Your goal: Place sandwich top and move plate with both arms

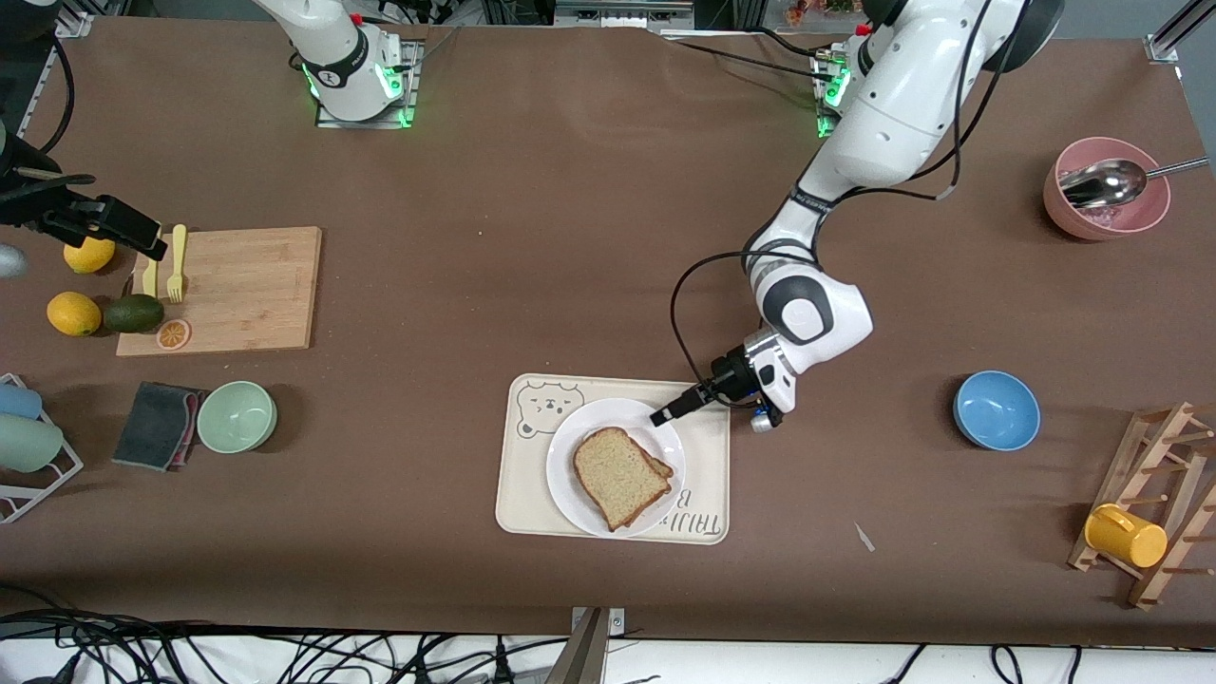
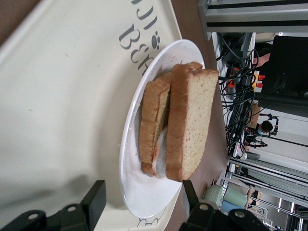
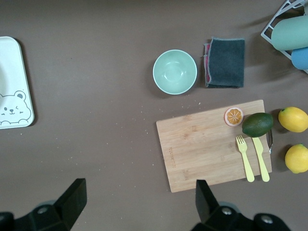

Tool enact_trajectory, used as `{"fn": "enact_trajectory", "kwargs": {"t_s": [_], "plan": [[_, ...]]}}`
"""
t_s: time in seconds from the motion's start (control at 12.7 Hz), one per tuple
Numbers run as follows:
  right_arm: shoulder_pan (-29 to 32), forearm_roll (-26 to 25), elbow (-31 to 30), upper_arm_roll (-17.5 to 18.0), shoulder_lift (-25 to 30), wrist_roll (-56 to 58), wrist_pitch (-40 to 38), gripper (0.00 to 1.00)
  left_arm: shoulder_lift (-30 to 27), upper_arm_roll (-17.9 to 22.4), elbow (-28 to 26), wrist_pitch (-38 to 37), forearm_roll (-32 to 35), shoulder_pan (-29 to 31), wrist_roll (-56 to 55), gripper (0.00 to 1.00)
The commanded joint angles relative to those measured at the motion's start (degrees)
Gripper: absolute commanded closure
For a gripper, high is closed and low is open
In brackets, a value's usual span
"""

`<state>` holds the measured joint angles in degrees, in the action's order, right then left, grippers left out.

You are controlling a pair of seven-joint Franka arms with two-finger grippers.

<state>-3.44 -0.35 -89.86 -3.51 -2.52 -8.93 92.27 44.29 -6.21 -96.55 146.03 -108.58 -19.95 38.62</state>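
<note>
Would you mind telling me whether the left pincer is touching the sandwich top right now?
Apart. In the left wrist view the left pincer stands open, with bare plate showing between its fingers and the sandwich top, which rests on the lower slice.

My right gripper [image 3: 139, 202] hangs high over bare brown table, black fingers [image 3: 73, 195] spread wide with nothing between them. I see a rectangular wooden cutting board [image 3: 211, 144] carrying a yellow plastic fork [image 3: 245, 156], a yellow knife [image 3: 261, 159], an orange slice [image 3: 234, 116] and a dark green avocado [image 3: 257, 124]. Near it sit a mint green bowl [image 3: 175, 71], a folded grey cloth [image 3: 224, 62], two lemons [image 3: 293, 119] and a corner of the cream bear-printed tray [image 3: 14, 91]
</note>
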Motion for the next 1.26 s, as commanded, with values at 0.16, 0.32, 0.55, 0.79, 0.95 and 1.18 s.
{"fn": "enact_trajectory", "kwargs": {"t_s": [0.16,0.32,0.55,0.79,0.95,1.18], "plan": [[0.9,1.1,1.2,0.6,-0.1,0.6,-0.8,0.0,-12.0,-0.2,-13.5,0.2,4.2,2.6,0.3,0.0],[0.9,1.1,1.2,0.6,-0.2,0.6,-0.7,0.0,-17.9,-0.2,-18.9,0.1,7.2,4.6,0.3,0.0],[0.9,1.1,1.2,0.6,-0.2,0.7,-0.8,0.0,-24.5,-1.0,-24.9,0.0,18.4,9.8,-0.1,0.0],[0.9,1.1,1.2,0.6,-0.2,0.7,-0.7,0.0,-27.1,-4.0,-25.4,-0.7,30.8,15.0,-0.4,0.0],[0.9,1.1,1.2,0.6,-0.3,0.6,-0.7,0.0,-29.1,-4.9,-25.0,-1.6,42.1,17.2,-0.7,0.0],[0.9,1.1,1.2,0.6,-0.3,0.5,-0.7,0.0,-32.1,-4.7,-24.5,-6.7,55.9,20.1,-3.1,0.0]]}}
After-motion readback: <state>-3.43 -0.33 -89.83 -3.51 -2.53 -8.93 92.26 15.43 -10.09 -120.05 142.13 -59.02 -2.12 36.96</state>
